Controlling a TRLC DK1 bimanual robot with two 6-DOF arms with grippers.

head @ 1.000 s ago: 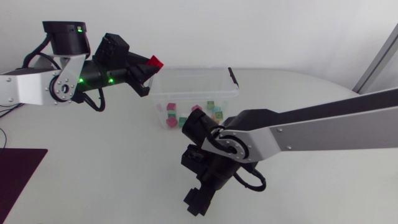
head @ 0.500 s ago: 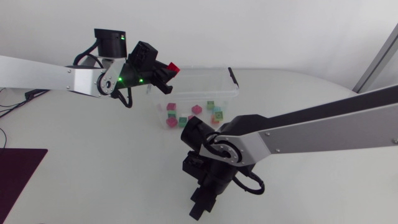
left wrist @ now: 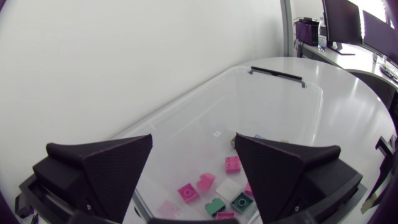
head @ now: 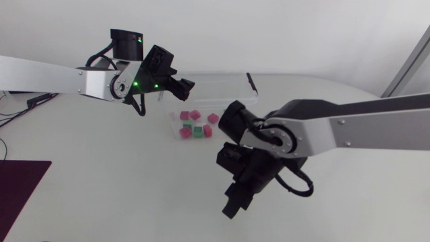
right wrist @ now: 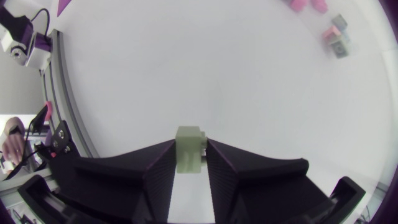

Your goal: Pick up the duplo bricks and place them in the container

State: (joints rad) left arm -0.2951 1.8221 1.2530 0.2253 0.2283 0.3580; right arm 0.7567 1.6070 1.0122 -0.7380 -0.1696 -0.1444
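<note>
The clear container (head: 216, 78) stands at the table's back, with several pink, red and green duplo bricks (head: 195, 115) inside. My left gripper (head: 182, 86) hangs open above its left end, nothing between the fingers. In the left wrist view that gripper (left wrist: 193, 143) looks down into the container (left wrist: 186, 112), where pink bricks (left wrist: 188, 191) and a green brick (left wrist: 241, 201) lie. My right gripper (head: 230, 210) is over the table's front, well short of the container. In the right wrist view it (right wrist: 190, 144) is shut on a pale green brick (right wrist: 189, 157).
A black handle (head: 250, 83) sits on the container's right end. A dark mat (head: 20, 188) lies at the table's front left corner. Bare white table surrounds the right gripper.
My left gripper has opened and its red brick is gone from the fingers; a red brick now lies in the container. My right gripper has shut on the pale green brick and shifted right.
</note>
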